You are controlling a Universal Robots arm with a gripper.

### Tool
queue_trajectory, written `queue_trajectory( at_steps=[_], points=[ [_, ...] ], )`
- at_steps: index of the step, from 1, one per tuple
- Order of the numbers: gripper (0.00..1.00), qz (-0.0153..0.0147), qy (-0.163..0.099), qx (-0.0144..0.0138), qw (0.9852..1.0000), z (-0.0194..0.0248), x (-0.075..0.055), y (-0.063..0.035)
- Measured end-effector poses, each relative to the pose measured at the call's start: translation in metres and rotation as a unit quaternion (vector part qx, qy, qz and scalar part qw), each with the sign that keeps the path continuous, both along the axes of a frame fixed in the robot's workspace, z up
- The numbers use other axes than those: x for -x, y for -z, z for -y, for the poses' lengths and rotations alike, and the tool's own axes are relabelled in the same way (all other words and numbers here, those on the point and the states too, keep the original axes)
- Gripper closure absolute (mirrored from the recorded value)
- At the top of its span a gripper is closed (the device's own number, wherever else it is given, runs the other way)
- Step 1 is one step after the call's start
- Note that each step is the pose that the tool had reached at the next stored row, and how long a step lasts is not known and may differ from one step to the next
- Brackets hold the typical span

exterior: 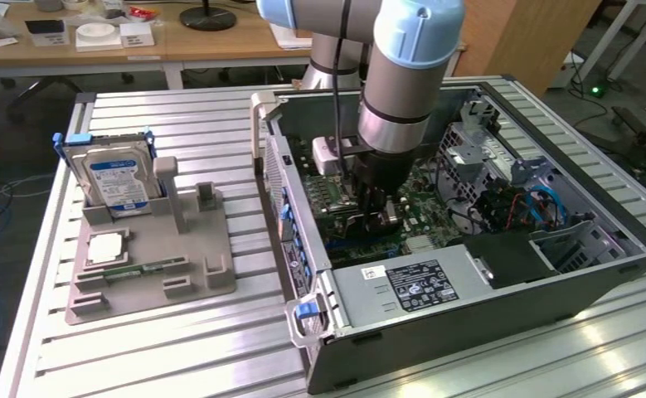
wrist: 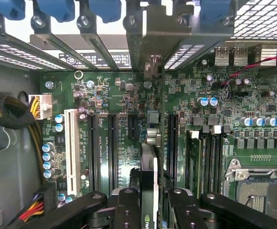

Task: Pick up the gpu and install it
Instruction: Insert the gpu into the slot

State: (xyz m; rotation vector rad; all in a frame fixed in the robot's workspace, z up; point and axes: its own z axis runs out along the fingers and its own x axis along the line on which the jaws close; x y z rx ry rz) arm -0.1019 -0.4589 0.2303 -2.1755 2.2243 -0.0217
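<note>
While the gripper (wrist: 149, 210) pinches the gpu (wrist: 149, 167) edge-on between its two part-closed fingers (wrist: 127, 210), the card hangs just above the motherboard (wrist: 253, 105), its long axis parallel to the slots. Left to right on the board: one white slot (wrist: 71, 150), three black slots (wrist: 112, 143), the held card.

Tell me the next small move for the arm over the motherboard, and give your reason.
Probably a slow, straight descent. The gripper holds the gpu edge-on just above the motherboard, roughly in line with the dark expansion slots, and its silvery bracket already stands at the rear slot openings, so the card looks lined up but not yet seated.
</note>
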Motion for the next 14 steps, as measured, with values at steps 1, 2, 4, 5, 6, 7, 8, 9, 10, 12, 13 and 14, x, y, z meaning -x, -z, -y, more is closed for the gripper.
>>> queue_trajectory(
  at_steps=[1,2,4,5,6,7,8,9,10,12,13,14],
  points=[
    [0.73,0.0001,0.000,0.0000,1.0000,0.0000,0.0004,0.0000],
    [0.73,0.0002,0.000,0.0001,1.0000,0.0001,0.0006,-0.0001],
    [0.73,0.0004,0.000,0.0001,1.0000,0.0001,0.0010,-0.0001],
    [0.73,0.0004,0.000,0.0001,1.0000,0.0000,0.0011,-0.0001],
    [0.73,0.0004,0.000,0.0001,1.0000,0.0000,0.0011,0.0000],
    [0.73,0.0004,0.000,0.0001,1.0000,0.0000,0.0012,0.0000],
    [0.73,0.0004,0.000,0.0001,1.0000,0.0000,0.0012,0.0000],
    [0.73,0.0004,0.000,0.0001,1.0000,0.0000,0.0012,0.0000],
    [0.73,0.0004,0.000,0.0001,1.0000,0.0001,0.0012,0.0000],
    [0.73,0.0003,0.000,0.0001,1.0000,0.0001,0.0012,0.0000],
    [0.73,0.0003,0.000,0.0002,1.0000,0.0001,0.0012,0.0001],
    [0.73,0.0003,0.000,0.0002,1.0000,0.0001,0.0012,0.0003]
  ],
)
